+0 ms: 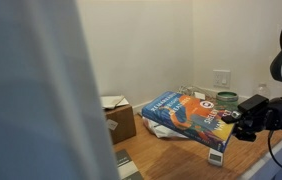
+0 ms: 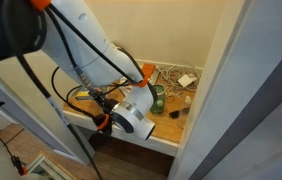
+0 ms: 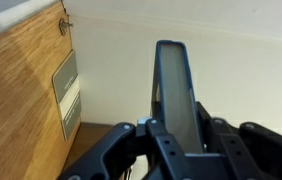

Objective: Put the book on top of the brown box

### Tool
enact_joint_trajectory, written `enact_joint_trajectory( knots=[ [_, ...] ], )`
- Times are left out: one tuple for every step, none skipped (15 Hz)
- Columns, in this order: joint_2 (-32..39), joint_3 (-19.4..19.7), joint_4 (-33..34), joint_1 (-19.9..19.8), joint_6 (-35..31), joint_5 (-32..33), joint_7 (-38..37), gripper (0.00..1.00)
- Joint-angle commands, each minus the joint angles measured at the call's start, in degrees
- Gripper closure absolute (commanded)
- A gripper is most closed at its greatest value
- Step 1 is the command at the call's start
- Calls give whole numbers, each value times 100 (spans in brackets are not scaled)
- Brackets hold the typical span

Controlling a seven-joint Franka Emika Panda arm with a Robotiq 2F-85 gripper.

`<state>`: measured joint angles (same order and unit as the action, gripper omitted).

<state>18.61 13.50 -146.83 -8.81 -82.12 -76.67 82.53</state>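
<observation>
The gripper (image 1: 231, 119) has the book (image 1: 186, 114) by one edge. In the wrist view the book stands edge-on right between the jaws, which are drawn in narrow against its covers. It looks tilted, with the gripped end raised, though that is hard to judge from here. The brown box (image 1: 118, 120) sits on the wooden table (image 1: 166, 160), just beside the book's far end.

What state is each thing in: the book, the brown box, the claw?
book: held at one edge, tilted, not on the box.
brown box: flaps open, white paper at its top, no book on it.
claw: shut on the book's edge.
</observation>
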Motion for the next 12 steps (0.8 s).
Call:
enact_joint_trajectory(
  knots=[
    [1, -50, 6, -54, -9, 15, -4, 66],
    [0, -50, 6, -54, -9, 18, -4, 91],
    [-63, -64, 46, -45, 4, 33, -89, 91],
    [-140, -74, 59, -44, 12, 30, -191, 91],
    [-274, -82, 56, -45, 73, 22, -301, 91],
    [-371, -91, 62, -38, 103, 28, -408, 91],
    [-496, -105, 81, -30, 138, 18, -551, 91],
    [-587, -123, 116, -18, 139, -4, -671, 91],
    [-682, -147, 174, -13, 164, -62, -855, 91],
    [-765, -175, 244, 2, 137, -135, -1035, 91],
    [-816, -212, 327, 9, 150, -226, -1217, 91],
    [-843, -269, 456, 33, 150, -361, -1415, 91]
  ],
)
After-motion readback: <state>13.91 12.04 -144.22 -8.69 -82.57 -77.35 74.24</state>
